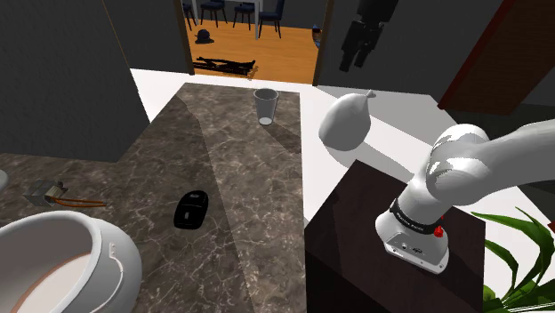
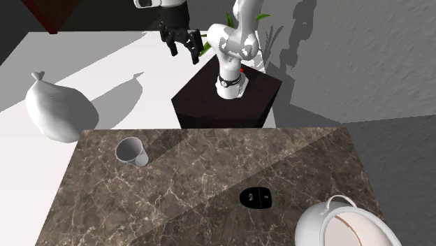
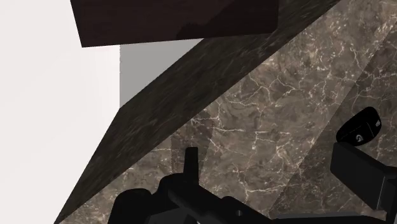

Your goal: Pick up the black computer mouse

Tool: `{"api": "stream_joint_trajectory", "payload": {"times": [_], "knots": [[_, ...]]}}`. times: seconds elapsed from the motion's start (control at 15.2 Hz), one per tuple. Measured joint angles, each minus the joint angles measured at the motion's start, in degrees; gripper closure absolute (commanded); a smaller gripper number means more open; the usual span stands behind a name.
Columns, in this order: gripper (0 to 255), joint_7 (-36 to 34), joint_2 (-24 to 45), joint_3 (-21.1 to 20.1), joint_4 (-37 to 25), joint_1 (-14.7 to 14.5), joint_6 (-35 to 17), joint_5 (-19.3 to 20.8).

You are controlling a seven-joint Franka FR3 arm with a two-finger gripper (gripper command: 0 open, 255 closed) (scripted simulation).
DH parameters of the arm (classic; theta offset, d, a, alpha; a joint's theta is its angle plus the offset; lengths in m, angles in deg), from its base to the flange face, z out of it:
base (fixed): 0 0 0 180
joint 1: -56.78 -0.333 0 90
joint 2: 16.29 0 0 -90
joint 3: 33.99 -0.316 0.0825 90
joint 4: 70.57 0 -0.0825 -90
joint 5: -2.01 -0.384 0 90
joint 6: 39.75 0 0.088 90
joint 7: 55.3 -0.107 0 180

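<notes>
A dark marbled counter (image 1: 240, 151) spreads across the shoulder view. The black mouse (image 1: 190, 211) lies on it between a grey cup (image 1: 265, 106) and a white bowl (image 1: 62, 267). In the second exterior view the tool (image 2: 182, 53) hangs in the air near the stand (image 2: 209, 108), empty, fingers apart, well apart from the mouse. In the wrist view the mouse lies on the counter close to one finger.
</notes>
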Motion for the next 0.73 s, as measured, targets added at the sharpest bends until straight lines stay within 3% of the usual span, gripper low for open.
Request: {"api": "stream_joint_trajectory", "payload": {"times": [0.2,0.73], "knots": [[0,-2.4,0.2,-1.8,1.0,0.0,-1.1,-0.9],[0,-18.5,4.8,-13.7,4.5,-0.6,-9.4,-6.6]]}}
